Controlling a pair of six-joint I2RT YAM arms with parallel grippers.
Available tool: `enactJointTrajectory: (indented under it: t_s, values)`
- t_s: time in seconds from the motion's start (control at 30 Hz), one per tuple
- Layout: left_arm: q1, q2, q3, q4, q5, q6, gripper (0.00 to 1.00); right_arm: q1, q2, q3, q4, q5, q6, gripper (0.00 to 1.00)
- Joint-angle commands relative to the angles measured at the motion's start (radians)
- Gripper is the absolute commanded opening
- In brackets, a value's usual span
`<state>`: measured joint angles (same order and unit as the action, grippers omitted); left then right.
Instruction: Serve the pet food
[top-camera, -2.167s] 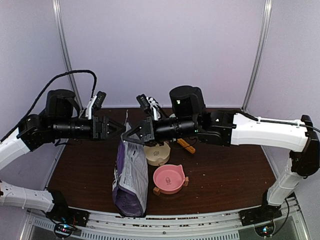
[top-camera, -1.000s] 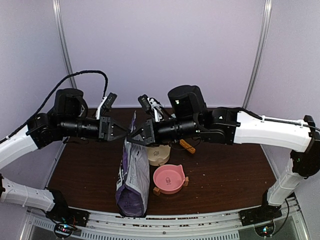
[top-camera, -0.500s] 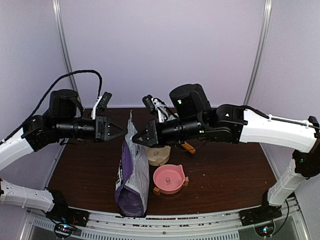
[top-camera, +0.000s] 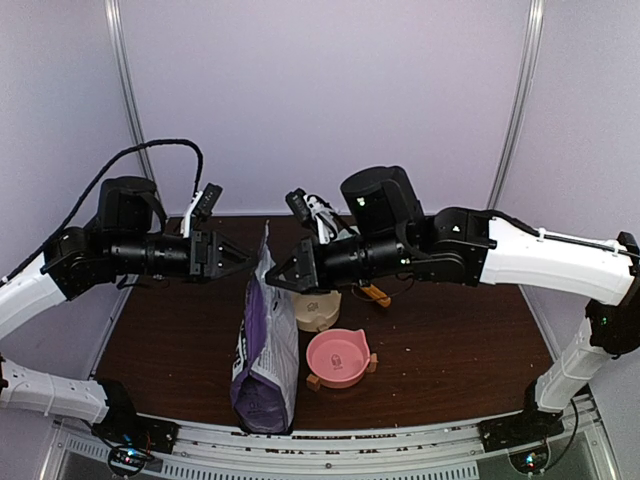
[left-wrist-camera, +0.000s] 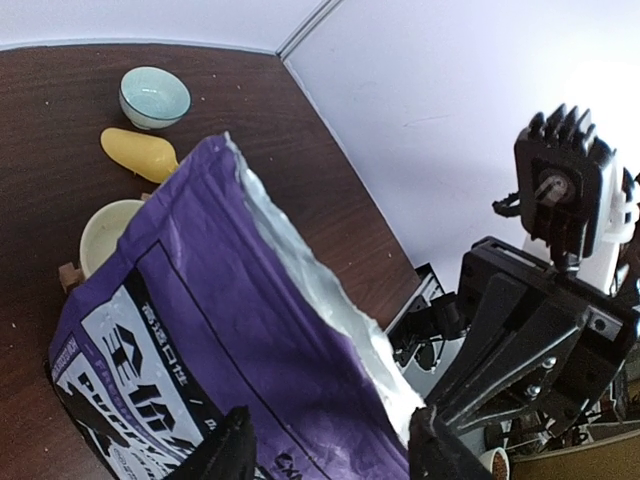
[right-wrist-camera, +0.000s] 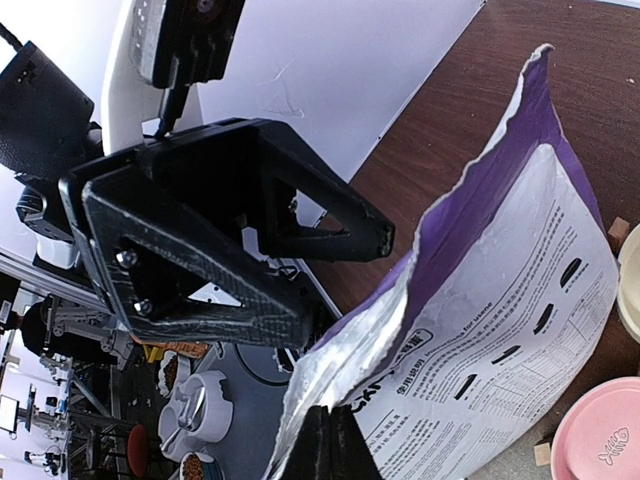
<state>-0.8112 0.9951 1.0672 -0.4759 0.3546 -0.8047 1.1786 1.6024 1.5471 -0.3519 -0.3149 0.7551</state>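
The purple-and-white bag (top-camera: 265, 350) stands upright on the table with its top torn open. It also shows in the left wrist view (left-wrist-camera: 200, 330) and the right wrist view (right-wrist-camera: 500, 300). My right gripper (top-camera: 273, 281) (right-wrist-camera: 330, 418) is shut on the bag's upper edge, on the right-hand wall. My left gripper (top-camera: 246, 263) (left-wrist-camera: 330, 442) is open, level with the top of the bag's left wall, and that wall shows between its fingers (left-wrist-camera: 232, 447). The pet food is hidden; only the bag's silver lining shows inside.
A pink bowl (top-camera: 338, 357) (right-wrist-camera: 600, 440) sits right of the bag, and a beige bowl (top-camera: 315, 308) (left-wrist-camera: 105, 235) sits behind it. A yellow scoop (top-camera: 373, 292) (left-wrist-camera: 140, 153) and a small pale bowl (left-wrist-camera: 155, 95) lie farther back. Both arms hang over the table's middle.
The bag's top has shifted right and the bag stands straighter. My left gripper drew back from the bag, then came a little closer again. My right gripper kept its hold.
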Motion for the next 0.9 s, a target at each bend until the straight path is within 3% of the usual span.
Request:
enactJointTrajectory:
  t_s: [0.0,0.4,0.53,0.87]
  values:
    - [0.004,0.026,0.058,0.015,0.010,0.010,0.58,0.004,-0.020,0.017,-0.011,-0.013,-0.013,0.00]
    - [0.004,0.101,0.112,-0.071,0.077,0.047,0.63,0.006,-0.015,0.020,-0.025,0.009,-0.028,0.00]
    - [0.004,0.109,0.121,-0.137,0.082,0.067,0.59,0.007,-0.014,0.021,-0.031,0.015,-0.032,0.00]
    - [0.004,0.116,0.110,-0.163,0.110,0.072,0.37,0.009,-0.003,0.040,-0.052,0.019,-0.045,0.00]
